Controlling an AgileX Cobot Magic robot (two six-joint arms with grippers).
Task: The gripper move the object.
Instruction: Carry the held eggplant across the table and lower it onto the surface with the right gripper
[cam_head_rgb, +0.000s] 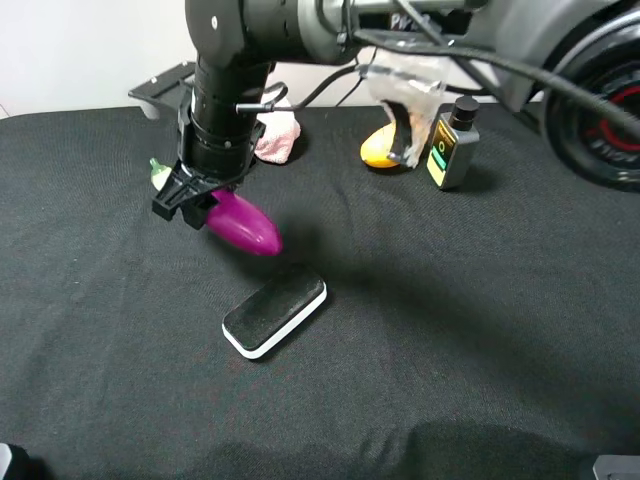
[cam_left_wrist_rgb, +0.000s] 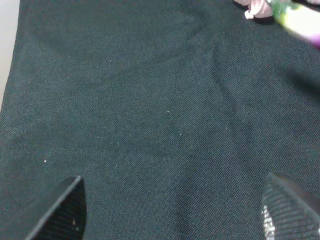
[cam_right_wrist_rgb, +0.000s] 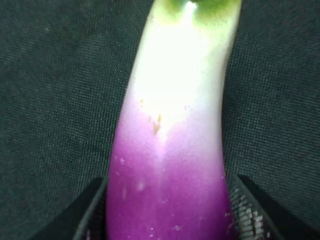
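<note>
The purple eggplant (cam_head_rgb: 243, 225) hangs slanted above the left-middle of the black cloth, its green stem (cam_head_rgb: 158, 172) pointing back-left. My right gripper (cam_head_rgb: 195, 205) reaches across from the right and is shut around its middle. In the right wrist view the eggplant (cam_right_wrist_rgb: 170, 150) fills the gap between both fingers (cam_right_wrist_rgb: 247, 212), white and green at its far end. It is lifted off the cloth. My left gripper (cam_left_wrist_rgb: 170, 215) is open over bare cloth, and the eggplant's blurred stem end (cam_left_wrist_rgb: 297, 17) shows far off at one corner.
A white eraser block with a black top (cam_head_rgb: 274, 312) lies just in front of the eggplant. A yellow mango (cam_head_rgb: 380, 147), a small black-capped bottle (cam_head_rgb: 452, 145) and a pink cloth (cam_head_rgb: 277, 138) sit at the back. The black plate near the table's far edge is part of my right arm.
</note>
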